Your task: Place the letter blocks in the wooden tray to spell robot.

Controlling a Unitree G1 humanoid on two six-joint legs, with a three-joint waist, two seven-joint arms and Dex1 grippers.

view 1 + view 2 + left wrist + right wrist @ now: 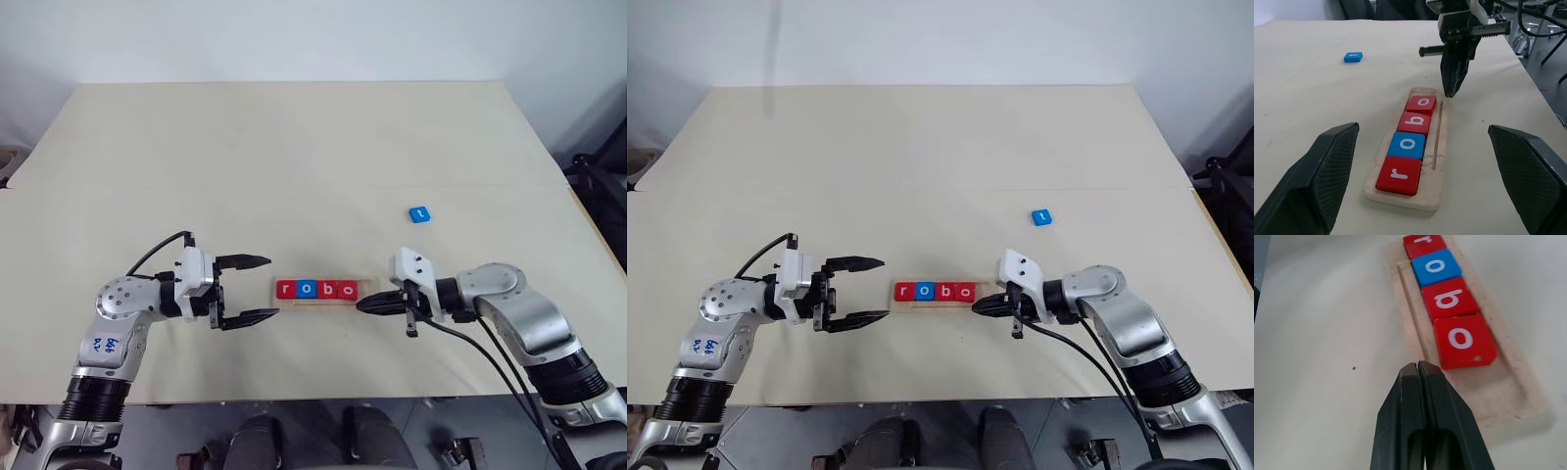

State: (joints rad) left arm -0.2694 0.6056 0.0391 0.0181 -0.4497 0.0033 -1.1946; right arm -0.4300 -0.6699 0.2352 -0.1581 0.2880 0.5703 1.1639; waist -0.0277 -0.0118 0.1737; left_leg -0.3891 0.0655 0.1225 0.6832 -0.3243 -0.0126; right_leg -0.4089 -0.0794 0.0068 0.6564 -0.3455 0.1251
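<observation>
The wooden tray [367,290] lies across the table in front of me. In it, from left to right, sit a red r [286,289], a blue o [305,289], a red b [325,289] and a red o [345,289]; its right end slot is bare. A blue t block [419,213] lies loose on the table, farther back and to the right. My right gripper [361,305] is shut on nothing, its tip just off the tray's right front corner beside the last red o [1462,340]. My left gripper [272,287] stands open, level, just left of the tray.
The cream table [294,157] stretches wide behind the tray. Its front edge runs close below both arms. Black cables [490,357] trail from the right wrist.
</observation>
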